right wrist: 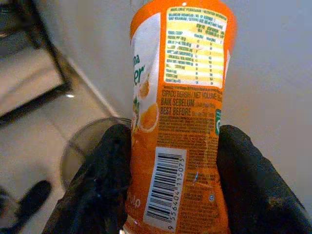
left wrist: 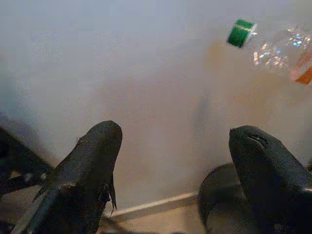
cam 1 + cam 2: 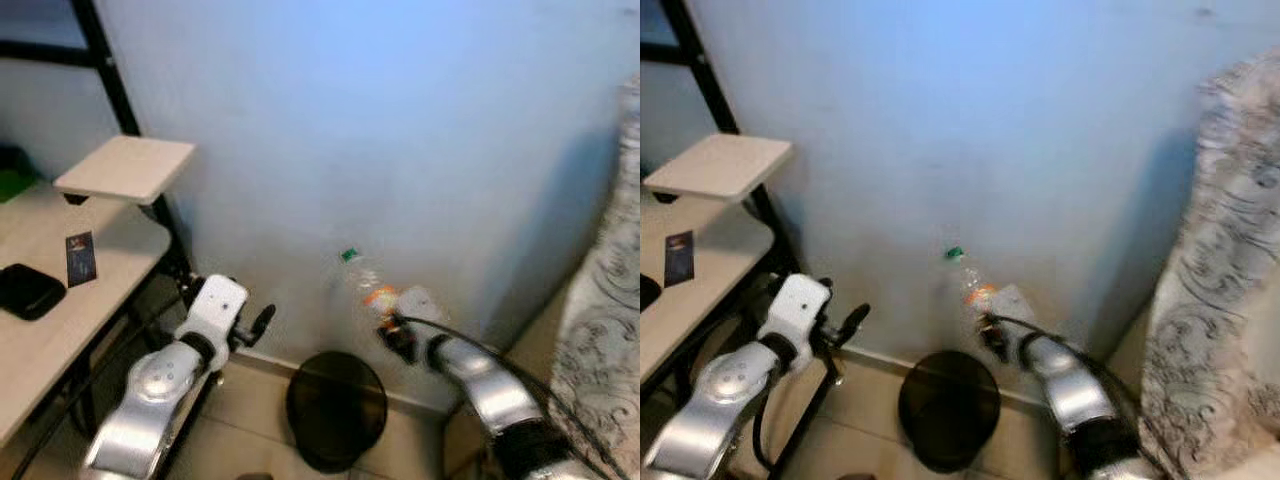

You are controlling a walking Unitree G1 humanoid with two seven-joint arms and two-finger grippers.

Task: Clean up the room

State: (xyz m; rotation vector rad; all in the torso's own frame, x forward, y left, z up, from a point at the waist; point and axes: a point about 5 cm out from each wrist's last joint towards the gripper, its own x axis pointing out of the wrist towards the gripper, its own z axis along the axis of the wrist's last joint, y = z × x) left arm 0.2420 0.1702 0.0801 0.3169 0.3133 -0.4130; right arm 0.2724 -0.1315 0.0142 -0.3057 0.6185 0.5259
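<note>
Here the right end effector point(image 3: 392, 330) pinches the plastic bottle point(image 3: 366, 290), its long axis tilted toward 11 o'clock; the black bin point(image 3: 336, 408) sits at 7 o'clock below it, while the left end effector point(image 2: 175, 170) hangs spread.

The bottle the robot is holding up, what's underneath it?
Below the bottle, held in the right gripper, a round black bin stands on the tiled floor by the wall. Its inside looks dark; any contents cannot be made out.

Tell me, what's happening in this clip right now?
The robot's right hand is shut on a clear plastic bottle with an orange label and green cap, holding it up above a black bin that stands on the floor by the blue wall. The left hand is open, holding nothing, beside the desk.
</note>
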